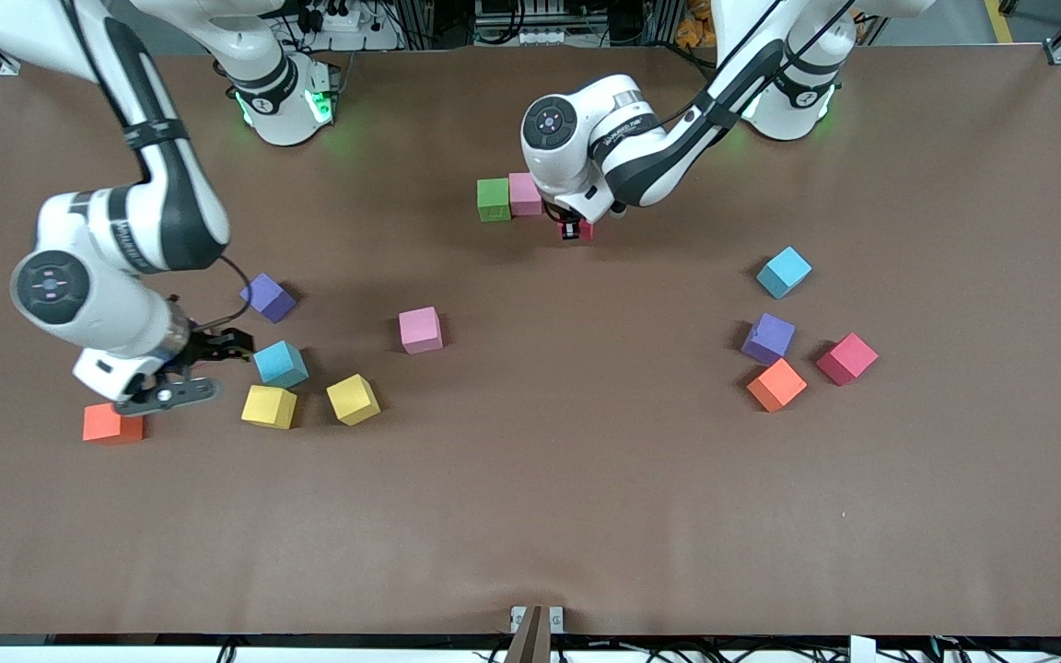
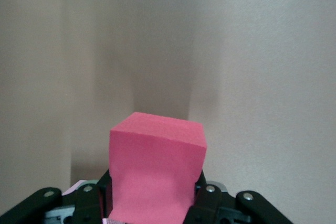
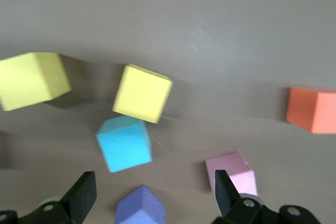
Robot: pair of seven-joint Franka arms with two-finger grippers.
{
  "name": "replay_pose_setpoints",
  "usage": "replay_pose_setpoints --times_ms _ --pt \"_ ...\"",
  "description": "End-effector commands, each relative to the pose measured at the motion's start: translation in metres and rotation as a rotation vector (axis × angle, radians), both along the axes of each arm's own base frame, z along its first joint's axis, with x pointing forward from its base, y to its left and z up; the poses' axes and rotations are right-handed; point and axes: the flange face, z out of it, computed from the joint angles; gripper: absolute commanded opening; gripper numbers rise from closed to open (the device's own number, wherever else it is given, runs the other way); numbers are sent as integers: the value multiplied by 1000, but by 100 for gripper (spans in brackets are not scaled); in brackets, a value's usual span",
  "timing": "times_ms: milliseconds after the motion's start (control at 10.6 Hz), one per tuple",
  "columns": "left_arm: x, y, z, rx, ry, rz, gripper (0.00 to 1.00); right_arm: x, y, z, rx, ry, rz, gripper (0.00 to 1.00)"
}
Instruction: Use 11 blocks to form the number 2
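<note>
A green block (image 1: 494, 199) and a pink block (image 1: 525, 193) sit touching in a row near the robots' bases. My left gripper (image 1: 573, 226) is right beside the pink one, toward the left arm's end. It is shut on a crimson block (image 2: 157, 161), and in the left wrist view the gripper (image 2: 153, 188) pinches it between both fingers. I cannot tell whether that block rests on the table. My right gripper (image 1: 202, 368) hangs open and holds nothing, high over a cluster of loose blocks. In the right wrist view this gripper (image 3: 155, 184) frames a purple block (image 3: 140, 208) and a cyan block (image 3: 124, 143).
Toward the right arm's end lie purple (image 1: 268, 296), cyan (image 1: 281, 363), two yellow (image 1: 269, 406) (image 1: 353, 399), orange (image 1: 112, 424) and pink (image 1: 421, 330) blocks. Toward the left arm's end lie cyan (image 1: 783, 272), purple (image 1: 767, 338), orange (image 1: 776, 384) and crimson (image 1: 846, 358) blocks.
</note>
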Motion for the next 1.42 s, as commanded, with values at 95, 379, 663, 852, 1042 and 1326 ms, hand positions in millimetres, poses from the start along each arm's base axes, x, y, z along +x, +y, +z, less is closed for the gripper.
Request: replay_pose_setpoints --times_ms 95,379,663,852,1042,1326 --pt "-33 2 -11 2 -33 133 49 -65 -5 -4 3 -66 -97 100" --pt "-39 0 -14 20 -52 236 42 -89 23 -1 -25 6 -140 100" --pt "-52 2 -22 24 -51 258 43 -78 44 -16 22 15 -140 100" --pt "-55 1 -25 25 -48 274 44 -69 79 -24 106 19 -154 100" --pt "-54 -3 -23 18 -50 274 46 -56 123 -42 118 3 -97 100" --pt "-60 -9 -22 11 -53 309 46 -54 221 -56 119 -14 -67 100"
